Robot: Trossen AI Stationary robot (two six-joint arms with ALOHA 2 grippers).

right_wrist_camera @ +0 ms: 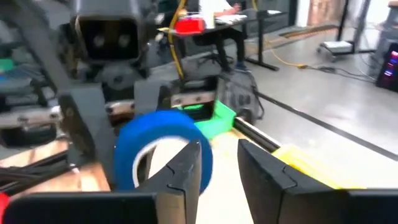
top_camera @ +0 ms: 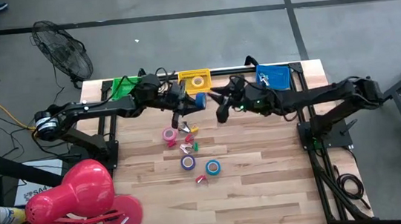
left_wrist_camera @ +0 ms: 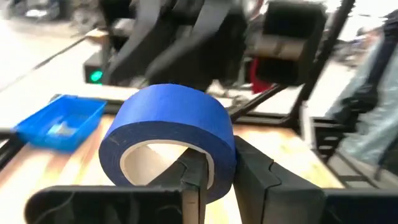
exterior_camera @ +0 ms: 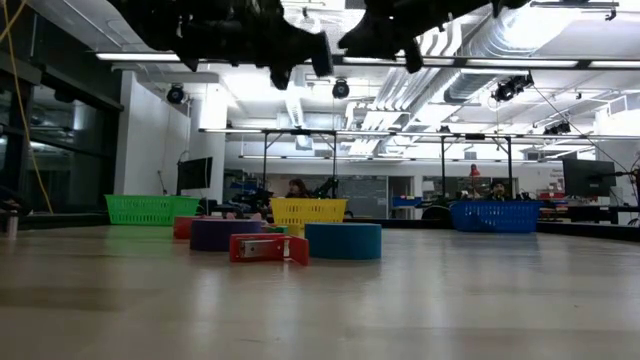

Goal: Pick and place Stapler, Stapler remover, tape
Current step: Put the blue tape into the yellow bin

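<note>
Above the far half of the bench (top_camera: 268, 187), a blue tape roll (top_camera: 200, 102) is held in the air by the left gripper (top_camera: 194, 104), just in front of the yellow basket (top_camera: 194, 77). From the left wrist, the left fingers (left_wrist_camera: 193, 177) are seen closed narrowly on the wall of the roll (left_wrist_camera: 169, 127), one finger inside its pale core and the other outside. The right gripper (top_camera: 224, 108) is raised just beside the roll and faces it; from the right wrist, its fingers (right_wrist_camera: 186, 168) are seen parted with a gap between them, nothing is gripped, and the blue roll (right_wrist_camera: 163, 149) is seen just beyond the tips. Whether the right fingers touch the roll cannot be told. On the bench below, a pink-red tape roll (top_camera: 169, 135), a purple-blue tape roll (top_camera: 188, 162) and a second blue tape roll (top_camera: 213, 167) are laid flat near the middle, apart from one another, with small red and green pieces (top_camera: 189, 137) scattered among them. In the low view, a red piece (exterior_camera: 268, 247) is seen lying in front of the purple-blue roll (exterior_camera: 228, 233) and beside the blue one (exterior_camera: 343, 240). A green basket (top_camera: 124, 85) and a blue basket (top_camera: 274, 75) are set along the far edge on either side of the yellow one.
</note>
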